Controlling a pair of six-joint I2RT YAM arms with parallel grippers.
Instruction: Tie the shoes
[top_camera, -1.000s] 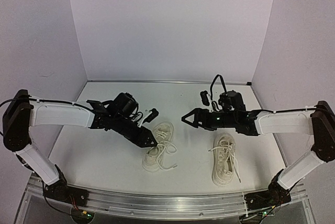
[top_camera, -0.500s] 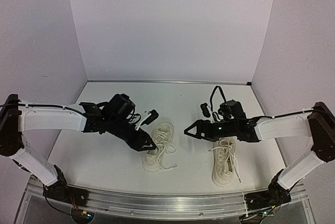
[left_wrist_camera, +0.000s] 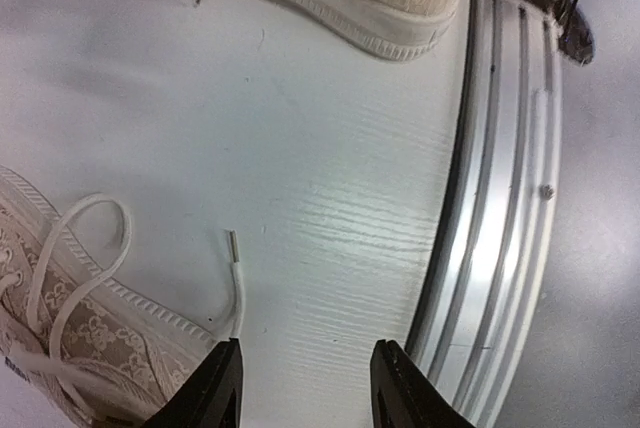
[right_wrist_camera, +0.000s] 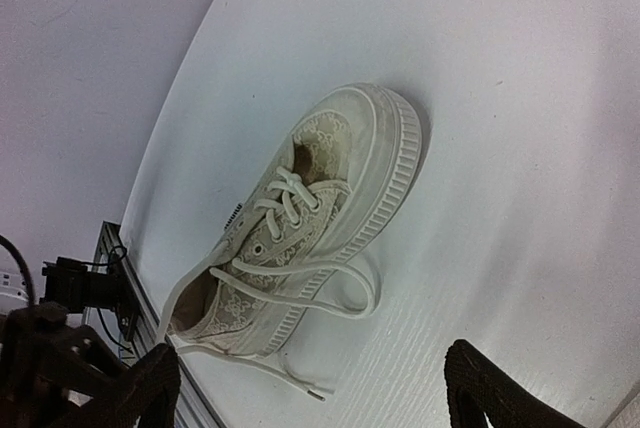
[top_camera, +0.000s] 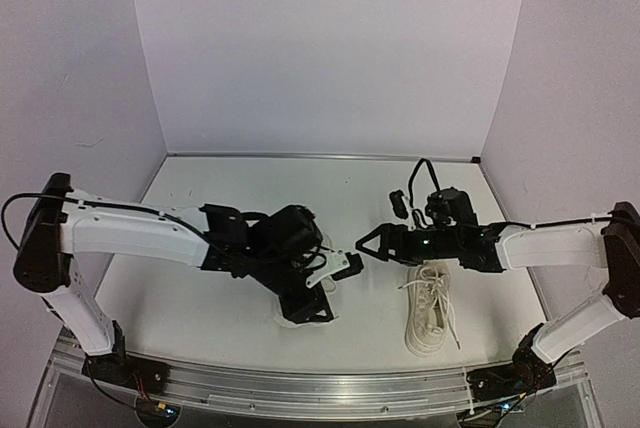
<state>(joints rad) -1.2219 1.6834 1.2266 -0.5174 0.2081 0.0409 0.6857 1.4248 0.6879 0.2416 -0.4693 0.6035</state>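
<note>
Lace [left_wrist_camera: 238, 293] looks limp, light; pinch near its tip, lower left of left wrist view. Left gripper [left_wrist_camera: 305, 393], right gripper [right_wrist_camera: 310, 398] both parted, empty.

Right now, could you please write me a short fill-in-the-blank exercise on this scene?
The right gripper is ___, holding nothing.
The left shoe and right shoe both have ___ laces.
From above, the ___ arm hides most of the left shoe.
A loose lace tip rests on the ___.
Missing: open; untied; left; table.
</note>
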